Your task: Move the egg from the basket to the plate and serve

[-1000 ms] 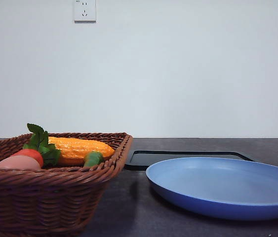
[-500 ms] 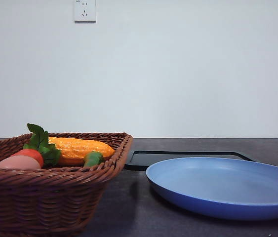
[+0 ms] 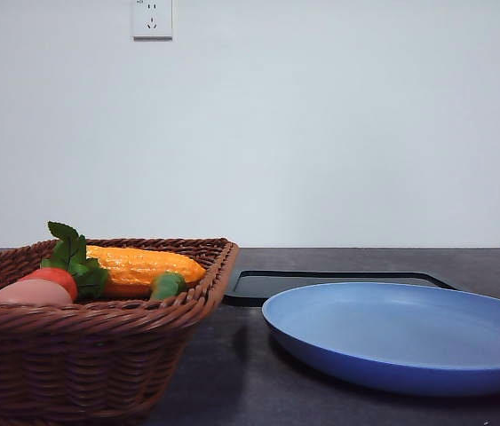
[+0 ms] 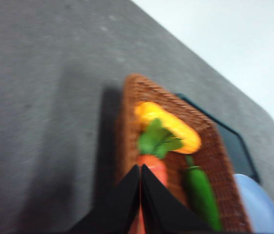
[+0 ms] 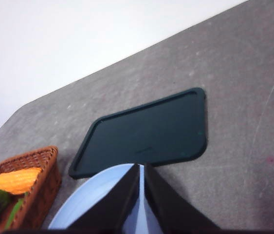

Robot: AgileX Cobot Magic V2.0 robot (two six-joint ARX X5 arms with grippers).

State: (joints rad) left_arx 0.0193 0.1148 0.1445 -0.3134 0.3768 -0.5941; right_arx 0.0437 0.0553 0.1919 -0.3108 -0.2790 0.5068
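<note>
In the front view the pinkish-brown egg (image 3: 32, 292) lies at the near left of the brown wicker basket (image 3: 99, 355), next to a carrot (image 3: 54, 278). The light-blue plate (image 3: 400, 335) sits on the table to the basket's right. My left gripper (image 4: 140, 168) hangs short of the basket (image 4: 127, 105), shut with nothing in it, its fingertips towards the carrot (image 4: 152, 165); the egg is hidden there. My right gripper (image 5: 141, 166) is shut and empty, short of the plate (image 5: 90, 204).
The basket also holds an orange-yellow corn (image 3: 143, 264) and a green vegetable (image 3: 168, 286). A flat black tray (image 3: 338, 284) lies behind the plate, also seen as the tray (image 5: 146, 131) in the right wrist view. Bare dark table spreads right of the tray.
</note>
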